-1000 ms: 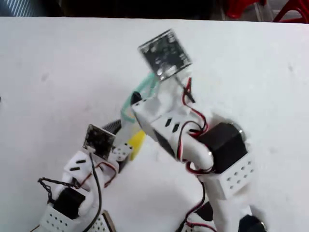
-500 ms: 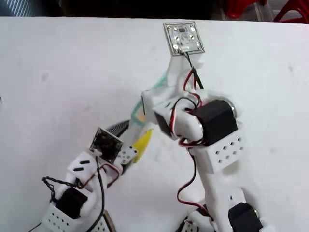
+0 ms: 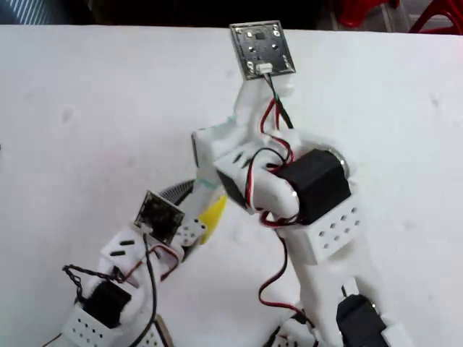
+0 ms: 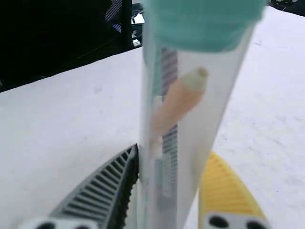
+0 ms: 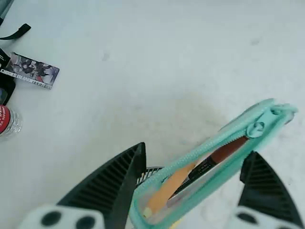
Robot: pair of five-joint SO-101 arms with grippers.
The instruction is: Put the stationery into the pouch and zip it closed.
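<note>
Right hand (image 5: 196, 152) is swinging to the left, spread astride the pouch (image 5: 209, 157); left hand (image 4: 174, 152) is pinching it; best targeting the zipper pull (image 5: 257, 128).

The left arm (image 3: 119, 271) and right arm (image 3: 311, 202) crowd the near middle of the table (image 3: 87, 108), with the pouch (image 5: 209, 164) between them. The left gripper (image 4: 171, 157) clamps its faces. The right gripper (image 5: 196, 152) straddles its zip edge, jaws spread, leaving narrow gaps. Open table lies either side and beyond. A card (image 5: 31, 70) and bottle (image 5: 7, 121) sit well off.
</note>
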